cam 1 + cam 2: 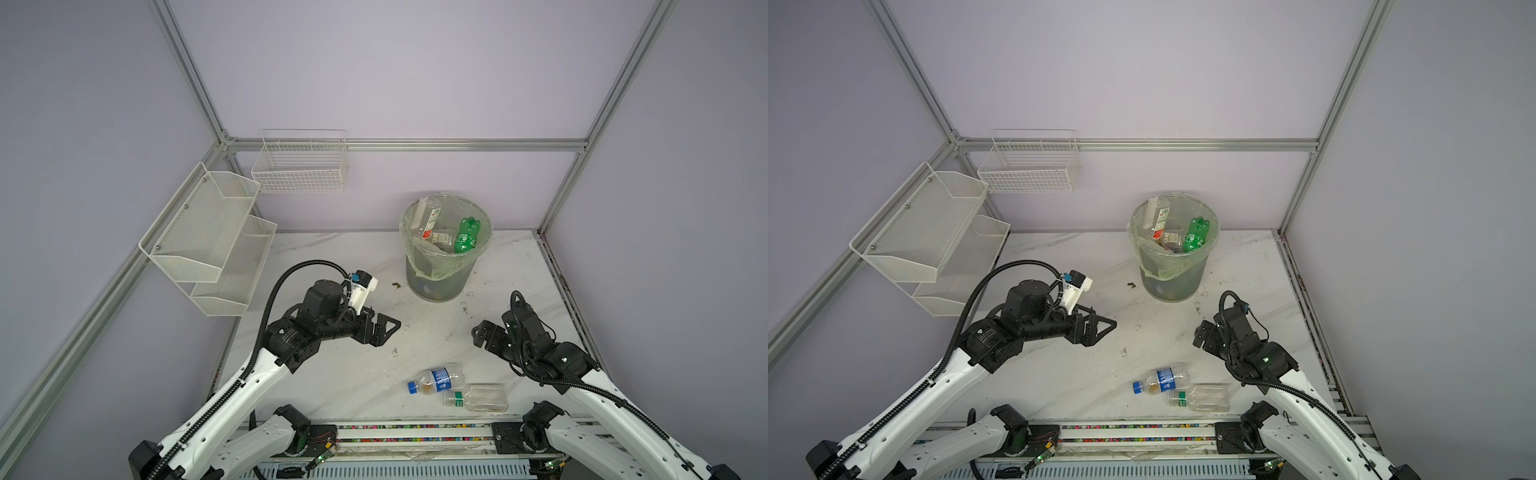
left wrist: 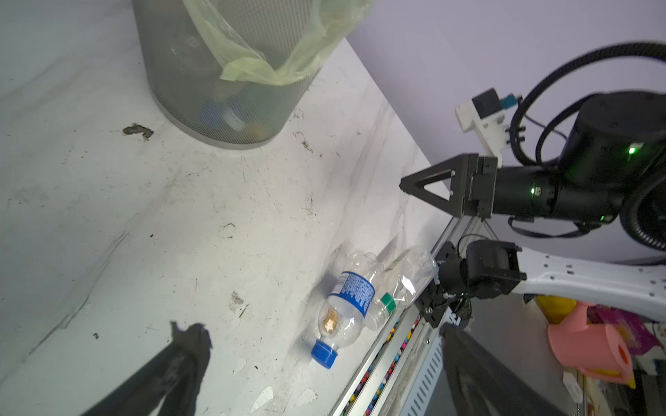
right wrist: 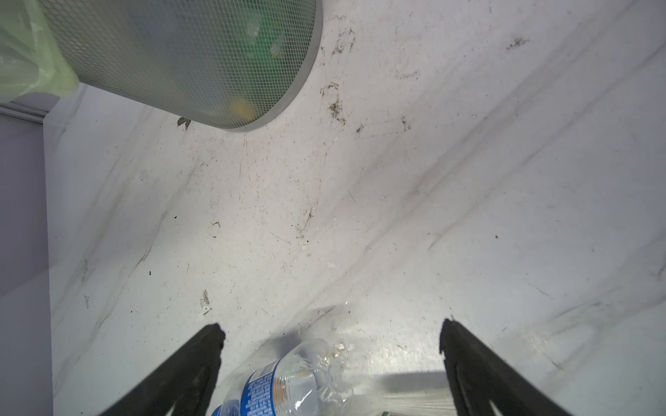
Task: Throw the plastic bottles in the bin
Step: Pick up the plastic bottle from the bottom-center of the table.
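Nearly done, by my read.

Both top views: bin [image 1: 436, 282] stands near the counter's [image 1: 332, 386] back edge, right of centre, with liner bag [image 1: 432, 270] folded over its rim. Inside it I see a green bottle [image 1: 467, 235], a red-label bottle [image 1: 428, 216] leaning on the wall, and at least one clear one under them. Dim shapes show low through the wall; can't count them. Two are not binned: blue-label bottle [image 1: 436, 379] and green-cap bottle [image 1: 478, 398]. Both lie flat near the front edge, right of centre, side by side, apparently touching. Left tool [image 1: 388, 330] hovers mid-counter, released, holding nothing. Right tool [image 1: 477, 336] hovers toward the right edge, between the bin and the two bottles, also released and empty.

Left wrist: left tool [image 2: 319, 327] jaws wide, nothing between them. Both loose bottles lie ahead at the front edge, blue cap nearest. Bin base is in view, with coloured blobs behind the mesh-patterned wall. Right tool [image 2: 405, 187] seen side-on above the counter, empty.

Right wrist: right tool [image 3: 331, 326] jaws spread. Blue-label bottle [image 3: 288, 381] sits just short of the gap, not gripped. Bin wall beyond, green showing through.

Remaining, as I judge it: two pick-and-drops. Right arm looks closer. Blue-label bottle looks dented, thin plastic, so it may squash or slip in the grasp.
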Motion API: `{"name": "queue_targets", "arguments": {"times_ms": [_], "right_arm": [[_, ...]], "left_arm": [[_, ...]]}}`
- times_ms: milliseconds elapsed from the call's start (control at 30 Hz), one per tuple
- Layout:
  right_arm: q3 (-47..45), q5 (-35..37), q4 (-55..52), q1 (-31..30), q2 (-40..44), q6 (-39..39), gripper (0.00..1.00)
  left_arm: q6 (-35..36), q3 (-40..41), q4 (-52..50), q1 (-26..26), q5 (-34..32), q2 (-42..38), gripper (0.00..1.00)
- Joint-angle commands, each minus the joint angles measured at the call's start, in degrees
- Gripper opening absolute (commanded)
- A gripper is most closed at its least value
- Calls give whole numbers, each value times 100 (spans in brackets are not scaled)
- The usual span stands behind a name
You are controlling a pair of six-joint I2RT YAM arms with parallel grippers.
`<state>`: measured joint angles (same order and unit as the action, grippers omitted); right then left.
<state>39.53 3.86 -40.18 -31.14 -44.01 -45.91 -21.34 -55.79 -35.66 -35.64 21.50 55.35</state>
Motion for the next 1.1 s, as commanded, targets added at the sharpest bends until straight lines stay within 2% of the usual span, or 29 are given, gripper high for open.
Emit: {"name": "queue_targets", "arguments": {"times_ms": [0,267,433,667,1067], "right_arm": [[155,102,177,9,85,-14,97],[45,281,449,11,85,-30,97],[-7,263,479,11,145,-19,97],[-103,255,387,11,584,-139,97],[-121,282,231,11,1140,-206,97]], "left_arm": [[358,105,-151,-477,-615,63,100],[433,-30,-143,-2018,-1757,764,100],[629,-313,-129,-2850,-2341,1642,100],[727,-718,99,-3055,-2567,2889,97],[682,-1203,539,-3105,-2261,3723,93]]}}
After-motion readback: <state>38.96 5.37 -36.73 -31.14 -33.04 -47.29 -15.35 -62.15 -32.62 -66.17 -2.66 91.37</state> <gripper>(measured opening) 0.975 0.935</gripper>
